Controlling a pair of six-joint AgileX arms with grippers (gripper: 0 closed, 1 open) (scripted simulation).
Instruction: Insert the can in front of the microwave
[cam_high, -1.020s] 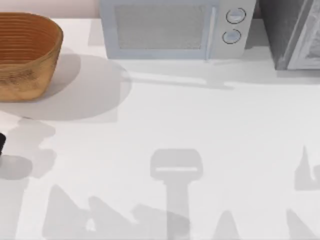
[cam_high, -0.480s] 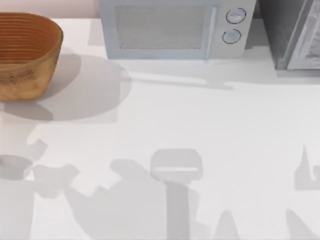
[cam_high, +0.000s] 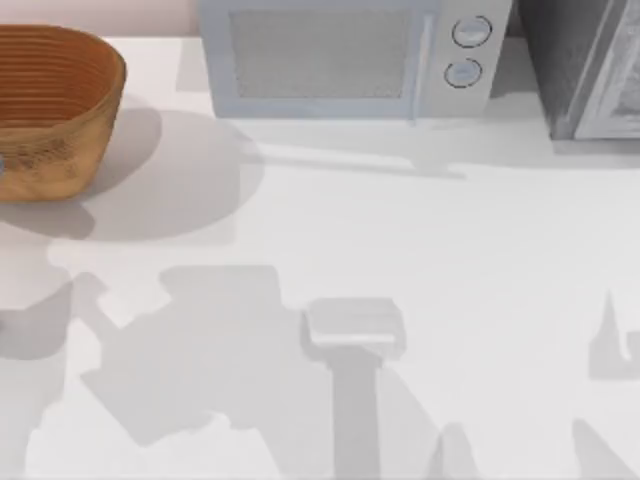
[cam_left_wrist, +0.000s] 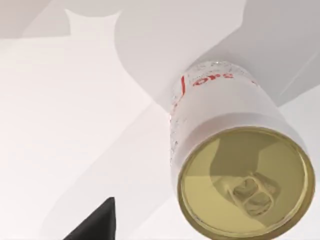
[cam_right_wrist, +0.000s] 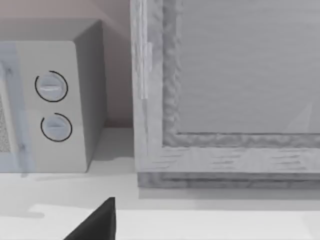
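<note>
Top view showed the microwave (cam_high: 345, 58) at the back of the white surface (cam_high: 420, 260), a woven basket (cam_high: 55, 110) at its left and a darker grey appliance (cam_high: 585, 65) at its right. Left wrist view had the can (cam_left_wrist: 235, 150) close up, gold top toward the camera — whether the left hand clamped it I could not tell. Right wrist view faced the microwave's knobs (cam_right_wrist: 52, 105) and the grey appliance; that hand's state could not be told either.

One dark finger (cam_left_wrist: 95, 222) of the left pincer shows at the left wrist view's edge; one dark finger (cam_right_wrist: 95, 222) of the right pincer likewise.
</note>
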